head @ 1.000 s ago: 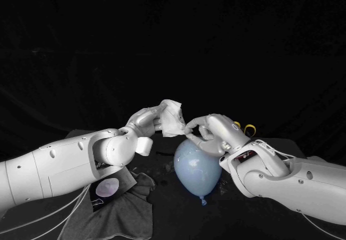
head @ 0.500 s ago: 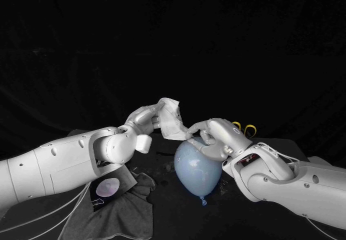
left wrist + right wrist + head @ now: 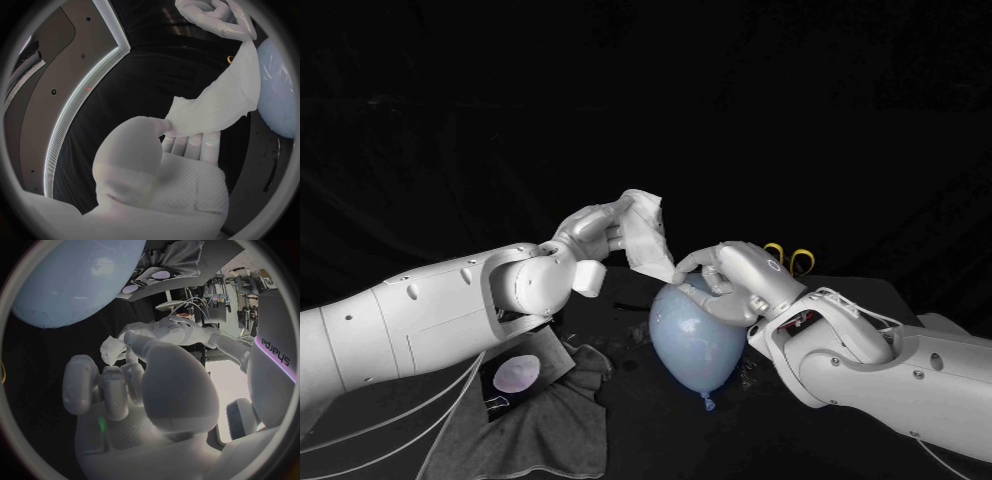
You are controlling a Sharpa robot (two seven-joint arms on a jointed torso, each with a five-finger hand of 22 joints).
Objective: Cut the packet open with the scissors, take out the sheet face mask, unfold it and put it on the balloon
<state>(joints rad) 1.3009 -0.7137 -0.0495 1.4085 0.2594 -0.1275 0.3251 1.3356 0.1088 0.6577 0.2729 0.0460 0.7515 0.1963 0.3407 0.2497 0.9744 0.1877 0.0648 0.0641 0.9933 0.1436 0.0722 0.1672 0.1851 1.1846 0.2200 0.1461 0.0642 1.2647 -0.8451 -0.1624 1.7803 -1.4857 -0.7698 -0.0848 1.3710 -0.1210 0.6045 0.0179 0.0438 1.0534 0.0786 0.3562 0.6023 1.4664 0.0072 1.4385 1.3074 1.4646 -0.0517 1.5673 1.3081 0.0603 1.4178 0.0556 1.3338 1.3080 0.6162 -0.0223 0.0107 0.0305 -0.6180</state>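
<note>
Left hand [image 3: 600,232] and right hand [image 3: 728,275] sharing the sheet face mask [image 3: 643,235], unfolding in hand.

My left hand pinches the mask's upper end between thumb and fingers; my right hand, at four o'clock from it, nips the lower end, so the sheet runs between them as a narrow, crumpled band, not yet opened. The balloon [image 3: 692,340] lies at six o'clock under my right hand; whether my fingers touch it I cannot tell. The scissors [image 3: 790,258] sit at two o'clock of that hand, the packet [image 3: 514,375] on a grey cloth [image 3: 553,425] at seven o'clock of my left. To unfold well, I judge, I should grip edges only, draw my hands apart slowly, and keep the sheet off the balloon until it is flat.
</note>
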